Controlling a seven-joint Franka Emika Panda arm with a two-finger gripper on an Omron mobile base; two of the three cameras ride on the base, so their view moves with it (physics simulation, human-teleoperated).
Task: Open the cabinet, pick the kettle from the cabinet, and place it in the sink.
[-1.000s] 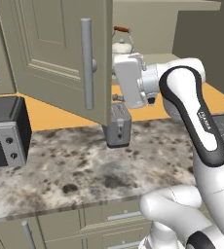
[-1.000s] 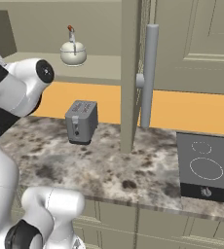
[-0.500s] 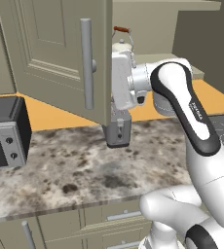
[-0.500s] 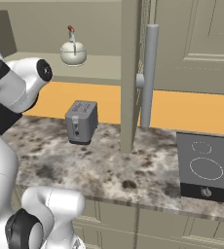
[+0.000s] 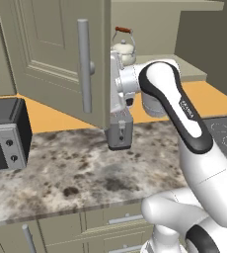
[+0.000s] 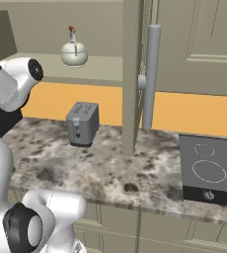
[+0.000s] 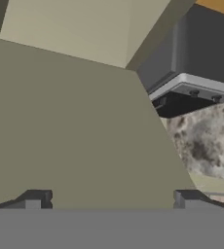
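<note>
So the cabinet (image 5: 61,59) is already open, but the left door only partly, and we're still pushing it wider, so step one isn't done yet. The kettle (image 6: 74,53) sits on the shelf inside, up around 11 o'clock in the right base view, cream-white with its wire handle standing up, and nothing is touching it yet. In the left base view it peeks out at about 12 o'clock, just above the arm's wrist.

Our gripper (image 7: 111,199) has its jaws spread wide with nothing between them. From the hand view we're looking close along the inner face of the left door, with a microwave (image 7: 201,73) and the speckled counter (image 7: 206,141) past its edge at 2 to 3 o'clock.

The toaster (image 6: 82,123) stands on the counter below the kettle shelf.

Still left, by our reckoning: finish opening the left door, reach in, grab the kettle, carry it to the sink. So not yet a third done.
</note>
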